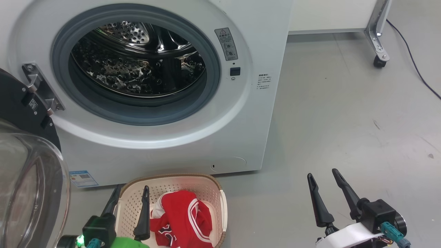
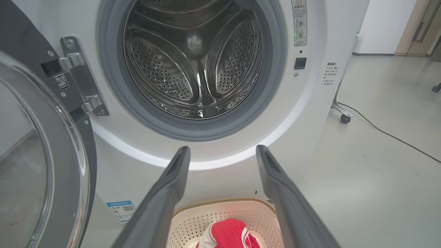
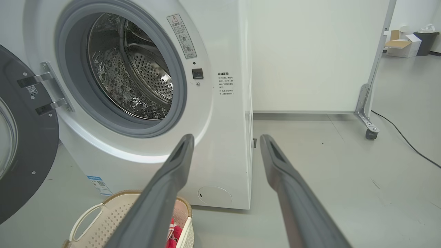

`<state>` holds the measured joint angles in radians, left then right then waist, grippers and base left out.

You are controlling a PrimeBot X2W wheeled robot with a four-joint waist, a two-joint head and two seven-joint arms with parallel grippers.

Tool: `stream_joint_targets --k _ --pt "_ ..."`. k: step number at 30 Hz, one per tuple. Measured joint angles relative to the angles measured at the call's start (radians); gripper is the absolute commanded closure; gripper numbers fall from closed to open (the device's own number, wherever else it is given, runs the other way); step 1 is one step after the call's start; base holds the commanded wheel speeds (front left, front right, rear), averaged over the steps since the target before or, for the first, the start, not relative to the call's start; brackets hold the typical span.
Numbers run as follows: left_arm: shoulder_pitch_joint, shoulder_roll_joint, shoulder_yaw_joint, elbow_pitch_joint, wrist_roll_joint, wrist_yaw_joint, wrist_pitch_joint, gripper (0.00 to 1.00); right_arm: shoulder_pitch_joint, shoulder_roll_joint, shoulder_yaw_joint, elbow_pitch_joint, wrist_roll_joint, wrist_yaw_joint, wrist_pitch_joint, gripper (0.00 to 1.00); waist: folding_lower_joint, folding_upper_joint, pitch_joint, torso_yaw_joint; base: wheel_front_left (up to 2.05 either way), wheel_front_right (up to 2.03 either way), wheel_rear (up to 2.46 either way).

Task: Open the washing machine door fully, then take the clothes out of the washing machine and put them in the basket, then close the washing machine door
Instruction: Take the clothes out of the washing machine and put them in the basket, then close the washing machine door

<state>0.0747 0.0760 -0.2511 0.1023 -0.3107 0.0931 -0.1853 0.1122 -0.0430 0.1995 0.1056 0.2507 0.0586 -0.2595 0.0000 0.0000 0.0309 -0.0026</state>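
The white washing machine [image 1: 262,113] stands with its steel drum [image 1: 137,62] bare inside. The washing machine door [image 1: 31,193], black-rimmed with a glass bowl, hangs swung out on the left hinge. On the floor in front sits the cream basket [image 1: 213,193], and the red clothes [image 1: 182,217] with white stripes lie in it. My left gripper [image 1: 132,188] hovers open over the basket's left side, holding nothing. My right gripper [image 1: 322,173] is open and empty over bare floor, right of the basket. In the left wrist view the open gripper [image 2: 223,148] points at the machine front, with the clothes [image 2: 227,236] below it.
A white panel on a metal castor leg [image 1: 379,51] stands behind the machine at the right. A black cable [image 1: 417,72] runs across the grey floor there. Boxes and a dark bin [image 3: 425,41] sit far off. The floor spreads wide to the machine's right.
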Motion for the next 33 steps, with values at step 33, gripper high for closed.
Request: stream_joint_targets --k 33 --pt "0.041 0.003 -0.002 -0.062 0.039 0.013 0.052 0.00 0.001 0.000 0.011 -0.001 0.004 -0.009 0.000 0.00 0.0000 0.0000 -0.018 -0.004 -0.44 0.48 -0.04"
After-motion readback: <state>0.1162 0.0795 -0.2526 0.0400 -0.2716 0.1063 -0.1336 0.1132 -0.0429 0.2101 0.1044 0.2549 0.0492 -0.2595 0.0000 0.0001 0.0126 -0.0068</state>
